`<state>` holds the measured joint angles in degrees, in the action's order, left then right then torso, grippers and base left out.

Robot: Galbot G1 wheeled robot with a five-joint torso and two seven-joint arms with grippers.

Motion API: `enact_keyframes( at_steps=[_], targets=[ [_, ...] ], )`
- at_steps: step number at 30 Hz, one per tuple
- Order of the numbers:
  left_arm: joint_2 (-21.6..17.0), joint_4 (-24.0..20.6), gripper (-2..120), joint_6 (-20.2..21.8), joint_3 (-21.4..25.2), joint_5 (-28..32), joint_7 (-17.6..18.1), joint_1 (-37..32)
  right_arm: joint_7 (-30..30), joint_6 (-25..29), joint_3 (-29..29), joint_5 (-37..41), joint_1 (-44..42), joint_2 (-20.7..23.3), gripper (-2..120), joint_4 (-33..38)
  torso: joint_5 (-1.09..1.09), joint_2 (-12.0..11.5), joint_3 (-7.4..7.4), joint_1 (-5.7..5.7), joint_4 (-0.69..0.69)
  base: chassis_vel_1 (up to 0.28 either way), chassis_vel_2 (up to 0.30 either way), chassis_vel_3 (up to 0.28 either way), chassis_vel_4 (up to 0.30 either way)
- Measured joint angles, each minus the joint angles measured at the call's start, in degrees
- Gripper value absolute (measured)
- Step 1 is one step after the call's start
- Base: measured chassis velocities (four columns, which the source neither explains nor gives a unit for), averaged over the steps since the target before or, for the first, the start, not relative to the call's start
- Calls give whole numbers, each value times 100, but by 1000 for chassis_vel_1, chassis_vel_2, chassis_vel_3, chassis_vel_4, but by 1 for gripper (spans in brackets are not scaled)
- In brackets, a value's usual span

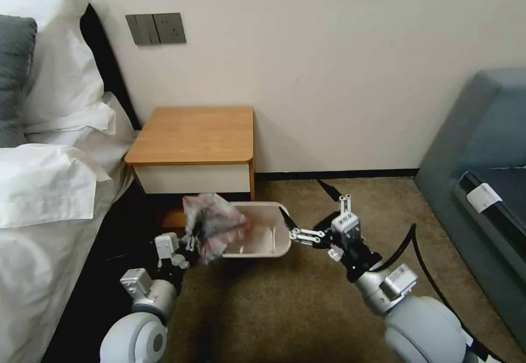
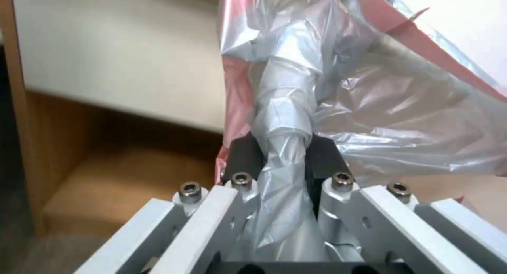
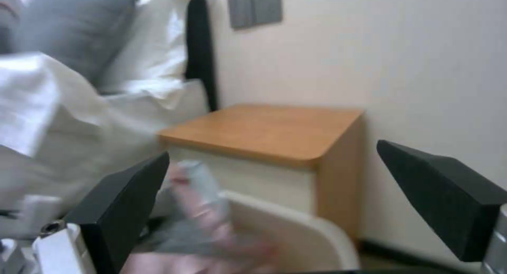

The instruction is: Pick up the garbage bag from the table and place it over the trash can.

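The left gripper (image 1: 189, 240) is low in front of the table (image 1: 192, 132), its black pads (image 2: 244, 157) clamped on a twisted neck of the bag (image 1: 212, 226). The bag billows up from the pinch, grey film with a pinkish-red edge, and hangs over the left end of the bin (image 1: 268, 234), touching or covering its rim there. The bin sits on the carpet just in front of the table's right half, lower than the tabletop. The right gripper (image 1: 287, 223) is at the bin's right end, fingers spread wide and grasping nothing; whether a tip touches the rim cannot be told. From the right wrist, the bag (image 3: 201, 210) is between those pads (image 3: 126, 202), beyond them, over the bin (image 3: 301, 234).
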<state>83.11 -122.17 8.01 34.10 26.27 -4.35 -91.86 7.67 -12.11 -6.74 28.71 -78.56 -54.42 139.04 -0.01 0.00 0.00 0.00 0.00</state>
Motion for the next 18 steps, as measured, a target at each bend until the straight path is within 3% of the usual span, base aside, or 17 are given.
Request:
enact_keyframes(
  at_steps=[8, 13, 18],
  targets=[
    [43, -157, 10, -387, -37, -415, -185, -177, 106, -909, 341, 1087, 720, 120, 100, -13, 1, 0, 0, 0, 0, 0, 0, 0, 0],
    [74, -158, 10, -510, -41, -590, -290, -227, 159, -1252, 648, 1117, 1240, 226, 100, -201, 1, 0, 0, 0, 0, 0, 0, 0, 0],
    [109, -158, 10, -580, -59, -692, -355, -271, 302, -1553, 1525, 1044, 1994, 186, 100, -644, 1, 0, 0, 0, 0, 0, 0, 0, 0]
  ],
)
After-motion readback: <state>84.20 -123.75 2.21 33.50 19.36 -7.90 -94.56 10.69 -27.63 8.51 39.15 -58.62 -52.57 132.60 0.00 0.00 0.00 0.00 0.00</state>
